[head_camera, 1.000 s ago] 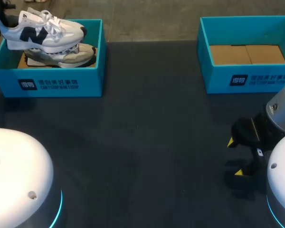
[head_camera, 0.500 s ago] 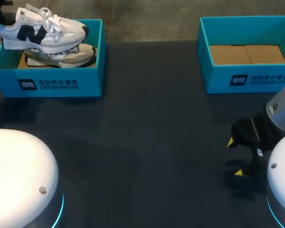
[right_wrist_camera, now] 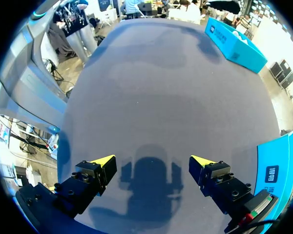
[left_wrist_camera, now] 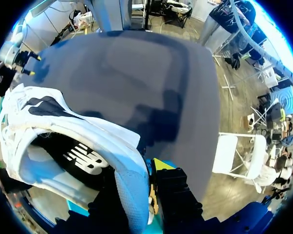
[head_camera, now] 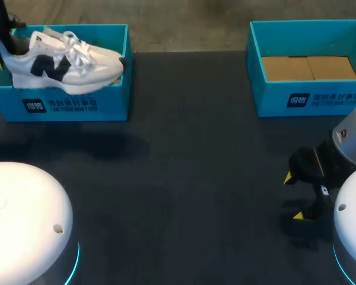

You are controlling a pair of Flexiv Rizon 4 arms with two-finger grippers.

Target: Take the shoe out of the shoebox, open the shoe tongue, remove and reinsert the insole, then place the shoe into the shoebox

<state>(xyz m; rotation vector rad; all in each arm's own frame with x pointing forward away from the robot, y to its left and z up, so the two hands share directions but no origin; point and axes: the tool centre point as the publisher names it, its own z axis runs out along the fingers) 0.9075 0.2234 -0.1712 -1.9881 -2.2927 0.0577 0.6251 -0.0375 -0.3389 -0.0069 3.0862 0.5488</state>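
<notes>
Aloft over shoebox [head_camera: 77, 107], shoe [head_camera: 65, 65] tight in left claw [left_wrist_camera: 141, 185]; right claw [right_wrist_camera: 152, 161] agape above table [head_camera: 196, 178]

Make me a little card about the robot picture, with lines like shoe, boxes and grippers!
shoe: white sneaker with a dark side mark, raised above the left shoebox
left gripper: shut on the sneaker's heel
right gripper: open, holding nothing, low over the table
left shoebox: teal
right shoebox: teal, only its brown cardboard floor showing
table: dark
</notes>
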